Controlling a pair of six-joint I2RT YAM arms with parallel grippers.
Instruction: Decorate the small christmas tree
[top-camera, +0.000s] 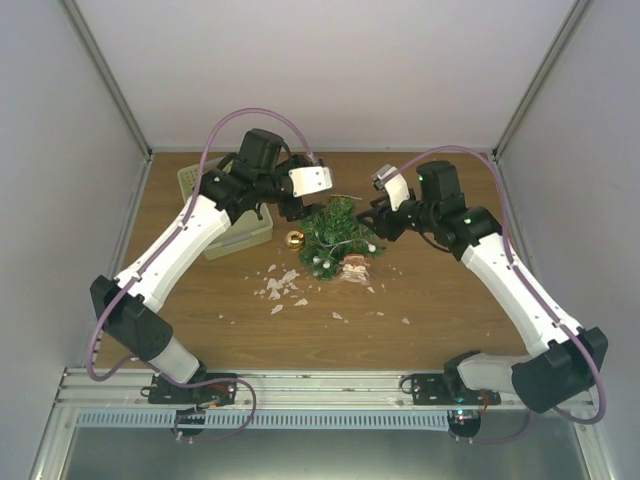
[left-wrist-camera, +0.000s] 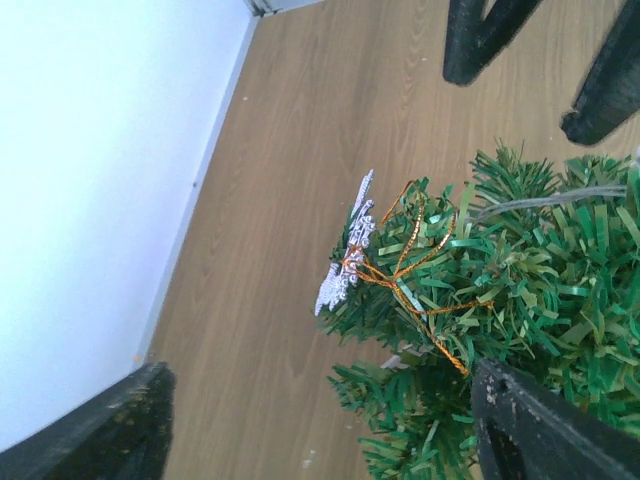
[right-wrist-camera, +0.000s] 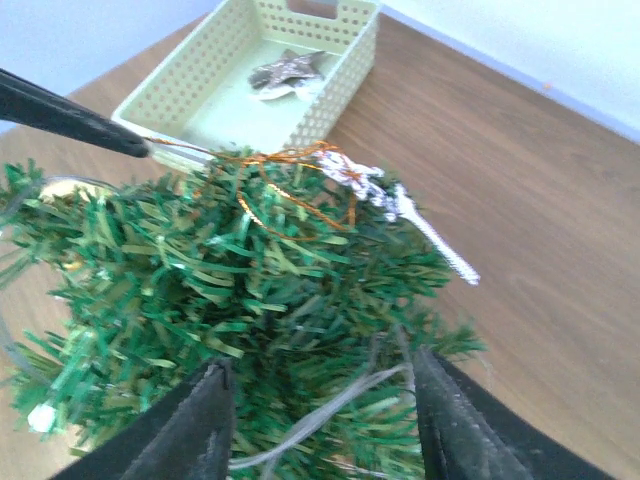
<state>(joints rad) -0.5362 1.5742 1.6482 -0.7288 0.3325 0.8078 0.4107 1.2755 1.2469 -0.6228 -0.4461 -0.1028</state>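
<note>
Small artificial christmas tree with bushy dark green needle branches (top-camera: 340, 232) stands about mid-desk, a bit toward the far edge, between both arms.

Left gripper (left-wrist-camera: 320, 375): fingers spread wide, nothing pinched, branches just beside its right finger. Right gripper (right-wrist-camera: 322, 360): fingers also apart, straddling the top foliage. I see no clamp on anything.

Handling, my guess: the tree is light and top-heavy, so it tips easily. The needles are soft and springy, give under the pads and offer no firm hold. I'd steady it low at the trunk or base, not by the branch tips. The base is hidden from me; a reddish-brown bit (top-camera: 354, 266) at the tree's near side could be pot or ornament, can't tell.

Counts:
- one tree
- one flat silver glitter snowflake ornament (left-wrist-camera: 345, 255) on a thin gold cord loop (left-wrist-camera: 410, 270), hung over an upper branch
- one pale yellow-green perforated plastic basket (right-wrist-camera: 345, 55) near the far left corner of the wooden desk (top-camera: 450, 310)
- one silver star ornament (right-wrist-camera: 285, 70) inside the basket
- one shiny gold ball (top-camera: 294, 239) on the desk, just left of the tree
- several white scraps (top-camera: 282, 284) scattered toward the near edge, not countable
</note>
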